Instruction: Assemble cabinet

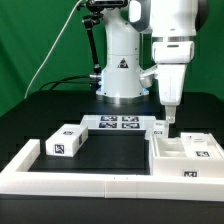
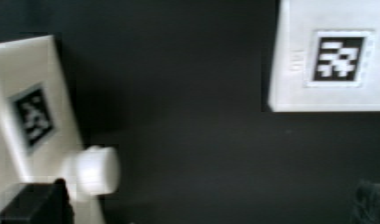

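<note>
The cabinet body [image 1: 186,152], a white boxy piece with tags, lies at the exterior view's right against the border frame. A white block [image 1: 65,143] with a tag lies at the left. A small white tagged piece [image 1: 158,128] lies beside the body's far corner. My gripper [image 1: 168,117] hangs upright just above and beside that piece. In the wrist view my gripper [image 2: 201,206] is open and empty over the black table. A white tagged panel [image 2: 27,110] with a round knob [image 2: 94,170] lies next to one dark finger [image 2: 36,206]. Another white tagged piece [image 2: 329,55] lies apart from it.
The marker board [image 1: 118,123] lies flat in front of the robot's base. A long low white border frame [image 1: 95,180] runs along the table's front and left. Black tabletop [image 1: 110,150] lies between the block and the cabinet body.
</note>
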Robot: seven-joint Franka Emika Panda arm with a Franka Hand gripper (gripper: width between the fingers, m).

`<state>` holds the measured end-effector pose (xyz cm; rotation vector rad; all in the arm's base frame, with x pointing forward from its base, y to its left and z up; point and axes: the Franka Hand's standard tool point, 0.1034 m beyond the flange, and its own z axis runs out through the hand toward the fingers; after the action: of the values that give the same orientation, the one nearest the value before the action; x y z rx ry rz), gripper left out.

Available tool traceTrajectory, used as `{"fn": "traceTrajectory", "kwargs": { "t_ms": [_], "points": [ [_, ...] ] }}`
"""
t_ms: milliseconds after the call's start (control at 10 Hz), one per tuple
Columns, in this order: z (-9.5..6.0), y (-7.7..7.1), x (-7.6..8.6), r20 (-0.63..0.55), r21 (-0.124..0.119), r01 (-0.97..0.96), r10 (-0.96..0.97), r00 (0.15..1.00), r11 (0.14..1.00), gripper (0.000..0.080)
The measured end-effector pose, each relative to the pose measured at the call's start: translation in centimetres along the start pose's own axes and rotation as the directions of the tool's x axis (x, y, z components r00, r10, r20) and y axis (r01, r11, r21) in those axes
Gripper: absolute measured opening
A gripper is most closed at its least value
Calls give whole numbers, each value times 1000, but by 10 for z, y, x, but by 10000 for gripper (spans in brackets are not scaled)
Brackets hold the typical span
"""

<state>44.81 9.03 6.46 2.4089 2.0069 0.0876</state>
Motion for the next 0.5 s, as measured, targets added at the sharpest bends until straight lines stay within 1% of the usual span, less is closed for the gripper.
{"fn": "traceTrajectory", "kwargs": {
  "t_ms": [100, 200, 300, 500],
  "points": [
    [2, -14, -3, 1, 5, 7, -7, 1000, 1000, 797],
    [4, -24, -9, 7, 17, 13, -13, 1000, 1000, 797],
    [3, -21, -8, 6, 15, 11, -11, 1000, 1000, 797],
    [4, -21, -8, 5, 16, 11, -11, 1000, 1000, 797]
  ]
}}
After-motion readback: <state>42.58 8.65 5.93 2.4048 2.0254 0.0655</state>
